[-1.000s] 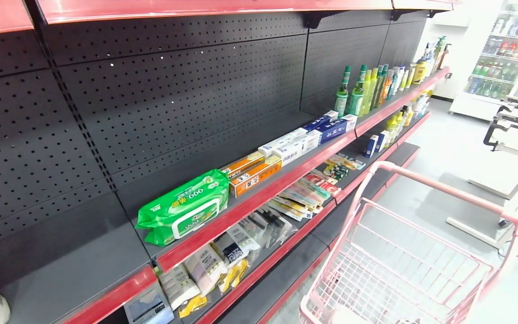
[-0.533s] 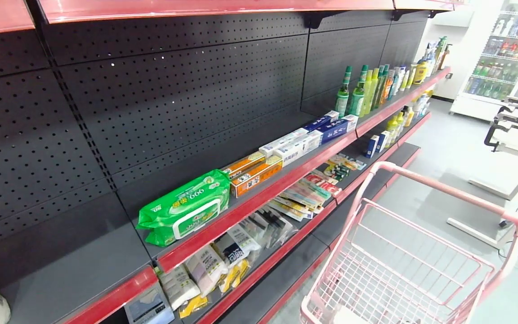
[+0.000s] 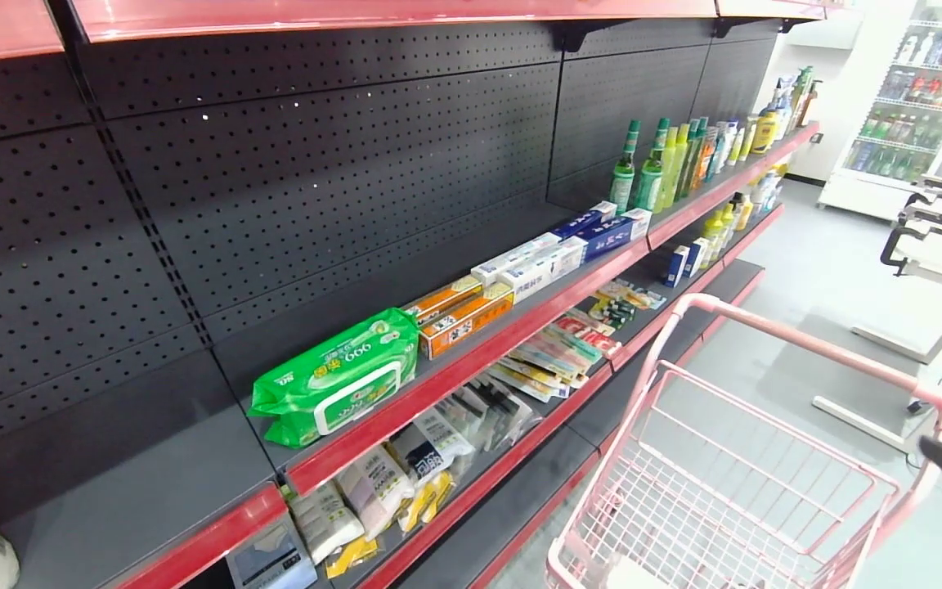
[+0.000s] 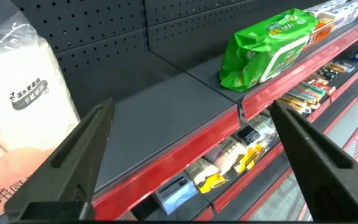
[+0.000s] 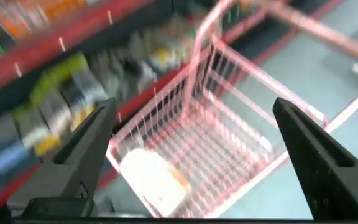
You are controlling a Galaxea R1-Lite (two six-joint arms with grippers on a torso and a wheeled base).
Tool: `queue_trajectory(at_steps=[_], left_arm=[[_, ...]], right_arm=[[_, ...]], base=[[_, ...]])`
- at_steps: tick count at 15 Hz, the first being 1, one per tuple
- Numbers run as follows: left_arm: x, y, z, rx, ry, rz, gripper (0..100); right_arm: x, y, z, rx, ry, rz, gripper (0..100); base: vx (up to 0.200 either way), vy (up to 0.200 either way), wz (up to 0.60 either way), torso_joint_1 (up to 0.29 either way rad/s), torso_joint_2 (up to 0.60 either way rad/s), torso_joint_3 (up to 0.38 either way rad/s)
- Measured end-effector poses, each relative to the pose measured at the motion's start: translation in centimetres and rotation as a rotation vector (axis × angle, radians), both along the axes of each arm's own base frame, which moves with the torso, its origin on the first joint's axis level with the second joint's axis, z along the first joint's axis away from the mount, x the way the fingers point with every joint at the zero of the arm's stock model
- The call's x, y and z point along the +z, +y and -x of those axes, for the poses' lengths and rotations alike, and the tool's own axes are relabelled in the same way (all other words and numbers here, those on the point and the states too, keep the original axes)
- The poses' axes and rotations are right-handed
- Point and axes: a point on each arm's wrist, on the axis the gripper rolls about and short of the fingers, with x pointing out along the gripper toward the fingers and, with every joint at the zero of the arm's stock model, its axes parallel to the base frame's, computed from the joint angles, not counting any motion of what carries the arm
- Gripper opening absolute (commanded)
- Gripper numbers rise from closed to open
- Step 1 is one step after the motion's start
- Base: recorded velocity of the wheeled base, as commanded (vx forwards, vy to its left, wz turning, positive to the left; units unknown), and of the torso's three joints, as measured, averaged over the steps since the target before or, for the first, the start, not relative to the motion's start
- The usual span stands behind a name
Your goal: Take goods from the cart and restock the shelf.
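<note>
Item one: my left pincer (image 4: 191, 106), fingers spread wide and holding nothing, faces the grey shelf (image 4: 154, 118). A white paper pack (image 4: 17, 118) sits on one side of it and a green wipes pack (image 4: 269, 43) on the other.
Item two: my right pincer (image 5: 329, 186), likewise released, hangs over the pink cart (image 5: 261, 76).
Item three: one white package (image 5: 151, 180) lies inside the cart's basket, near a corner.

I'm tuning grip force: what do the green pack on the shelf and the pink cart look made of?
Green pack: soft plastic film with a glossy finish; it creases and catches highlights.
Pink cart: probably coated metal wire and tube with a smooth finish; it has thin grid walls and a round rim.
</note>
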Motion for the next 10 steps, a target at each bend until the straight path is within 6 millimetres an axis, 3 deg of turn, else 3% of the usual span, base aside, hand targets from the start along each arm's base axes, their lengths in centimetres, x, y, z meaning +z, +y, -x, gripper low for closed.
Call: queue_trajectory(at_steps=[4,7,10], left_arm=[[0.0,0.0,0.0,0.000,0.000,0.001,100],[0.0,0.0,0.0,0.000,0.000,0.001,100],[0.0,0.0,0.0,0.000,0.000,0.001,100]], right_arm=[[-5.5,0.3,-6.1,0.126,0.420,0.136,100],[-8.8,0.6,-8.4,0.225,0.616,0.201,100],[-10.9,2.6,-9.8,0.341,0.720,0.233,100]], base=[[0.000,0.000,0.00,0.000,0.00,0.000],[0.000,0.000,0.00,0.000,0.00,0.000],[0.000,0.000,0.00,0.000,0.00,0.000]])
